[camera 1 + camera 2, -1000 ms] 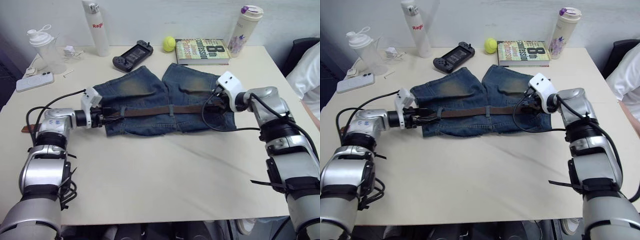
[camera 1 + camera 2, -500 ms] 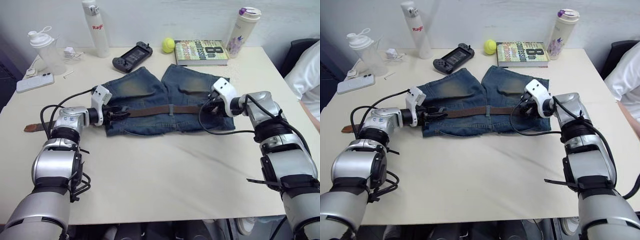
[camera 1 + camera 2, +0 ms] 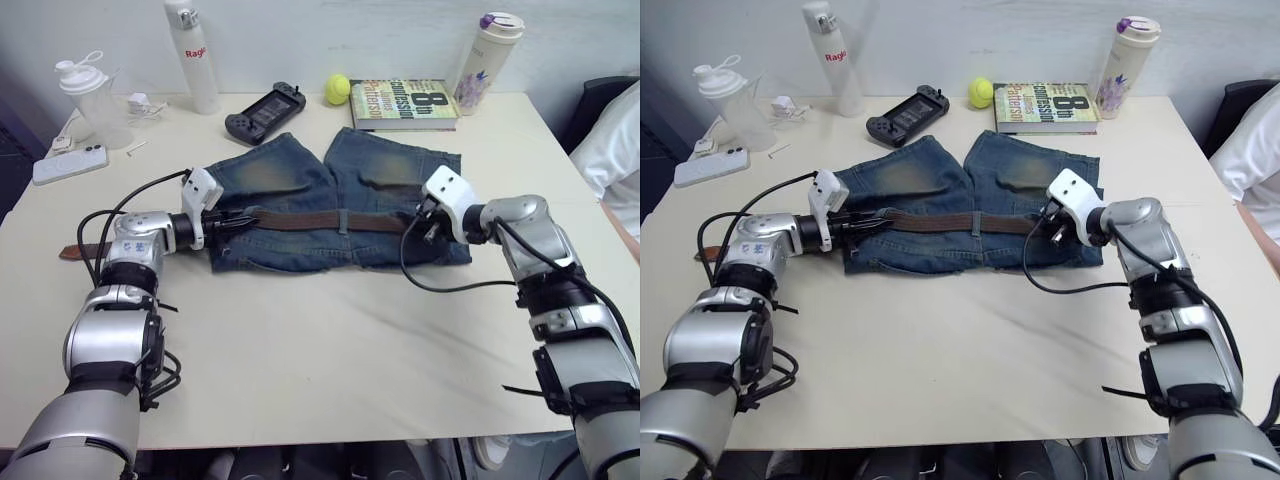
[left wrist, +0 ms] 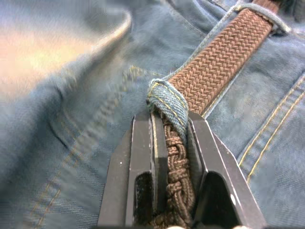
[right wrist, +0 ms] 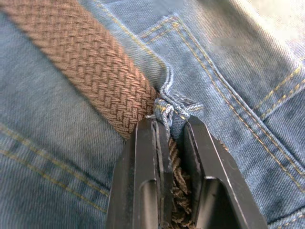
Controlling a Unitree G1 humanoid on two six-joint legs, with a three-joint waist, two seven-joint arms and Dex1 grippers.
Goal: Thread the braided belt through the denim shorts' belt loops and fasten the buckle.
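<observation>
Readable writing: red letters "Rag" on the tall white bottle at 11 o'clock at the far edge, and a large "8th" with "Patterson" on the book at 1 o'clock.

The left gripper is clenched on the braided belt, its fingers pinching the strap just where it enters a belt loop at the 9 o'clock end of the waistband. The right gripper is likewise clamped on the belt, beside another loop at the 3 o'clock end.

The denim shorts lie flat at the table's centre, legs pointing to 12 o'clock, the belt running across the waistband. The belt's loose end trails off toward 9 o'clock.

Farther back stand a phone, a shaker bottle, a game controller, a tennis ball and a floral tumbler.
</observation>
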